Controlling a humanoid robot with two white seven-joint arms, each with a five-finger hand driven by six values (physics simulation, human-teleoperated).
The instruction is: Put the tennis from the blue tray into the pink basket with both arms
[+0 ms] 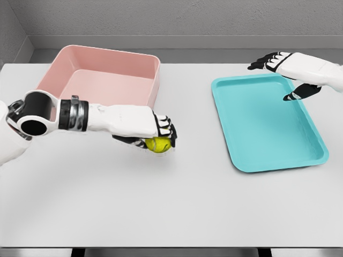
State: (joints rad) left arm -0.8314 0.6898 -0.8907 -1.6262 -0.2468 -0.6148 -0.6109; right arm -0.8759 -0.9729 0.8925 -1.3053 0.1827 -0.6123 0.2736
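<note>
So the basket [102, 75] sits at the back left of the table [171, 209], with the tray [268, 126] well apart on the right. The left hand [142, 126] holds the tennis ball [158, 144] just in front of the basket's right corner, between basket and tray, and the right hand [300, 72] hangs over the tray's far right edge.
</note>
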